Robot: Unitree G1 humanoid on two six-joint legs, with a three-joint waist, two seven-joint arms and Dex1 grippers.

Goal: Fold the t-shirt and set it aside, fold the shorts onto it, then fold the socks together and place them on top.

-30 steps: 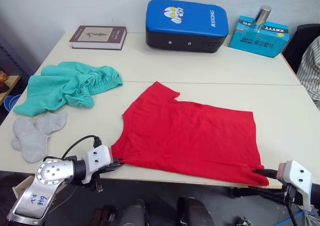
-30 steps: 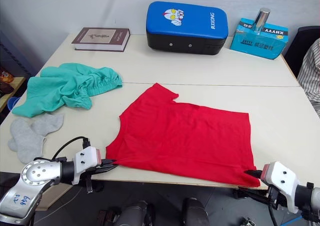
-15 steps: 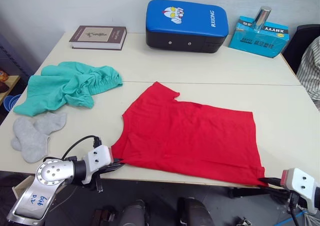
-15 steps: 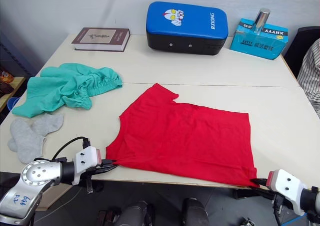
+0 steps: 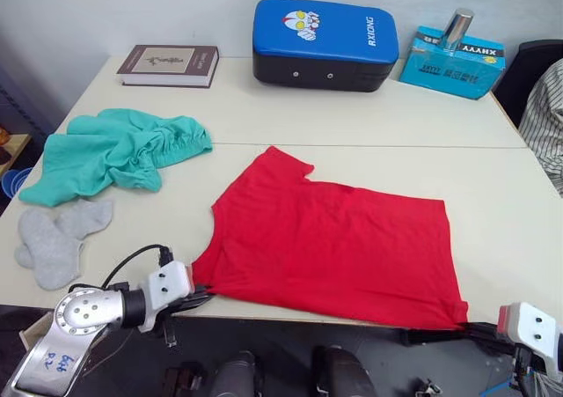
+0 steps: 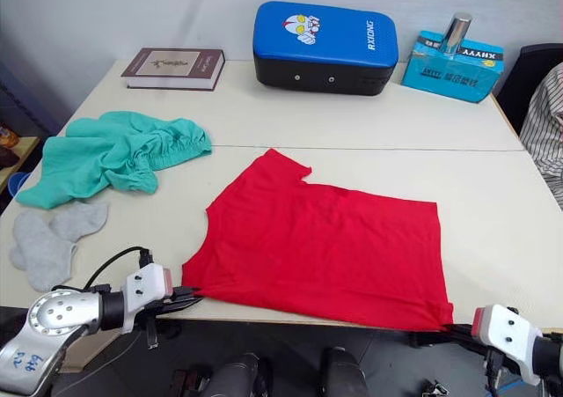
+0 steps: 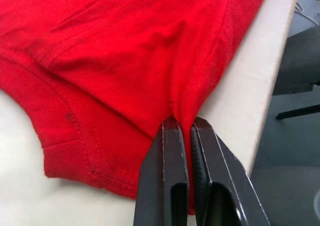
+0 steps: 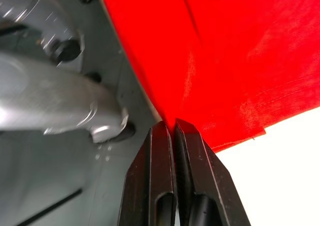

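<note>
Two claws of mine pinch the red t-shirt (image 5: 334, 243) at the near edge of the table (image 5: 493, 177). My left claw (image 7: 184, 131) is squeezed tight on the shirt's near left corner, and a little fold of red cloth sticks up between its black fingers (image 7: 165, 176). My right claw (image 8: 172, 128) is squeezed tight on the near right corner, right where the cloth hangs over the table's edge. The shirt lies flat and spread out in the middle of the table, with one sleeve pointing to the far side. The green shorts (image 5: 114, 146) sit in a bunched heap on the left side, well apart from the shirt. The grey socks (image 5: 54, 237) lie just in front of the shorts, one partly over the other. A brown book (image 5: 167, 65) lies at the far left corner. A blue pad (image 5: 321, 32) sits at the far middle, and a blue box (image 5: 453, 62) with a shiny can (image 5: 456, 27) on top sits beside it on the right.
</note>
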